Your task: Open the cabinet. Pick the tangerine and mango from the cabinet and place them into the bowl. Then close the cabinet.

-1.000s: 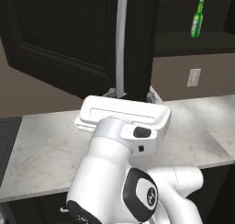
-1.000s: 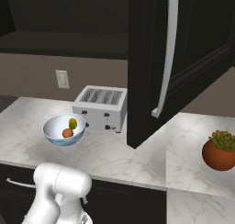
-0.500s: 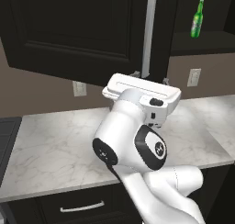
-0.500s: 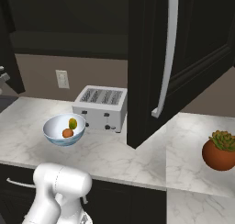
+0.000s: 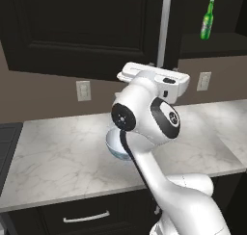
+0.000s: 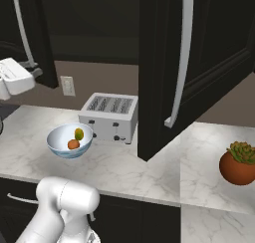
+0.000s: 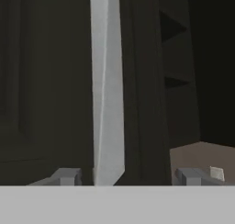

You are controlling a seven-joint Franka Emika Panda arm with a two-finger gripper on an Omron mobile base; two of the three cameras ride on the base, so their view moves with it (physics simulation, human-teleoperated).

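Since the earlier frame the arm has swung the left door partway shut, and the jaws, apart, are set astride its handle, pushing the cabinet point(image 6: 164, 62) shut. The tangerine point(image 6: 73, 144) and mango point(image 6: 78, 133) already lie in the bowl point(image 6: 56, 143) on the counter point(image 6: 124, 170), so only closing seems left.

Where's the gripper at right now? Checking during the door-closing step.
Gripper: open, fingertips either side of the cabinet door's silver handle, not clamped on it.
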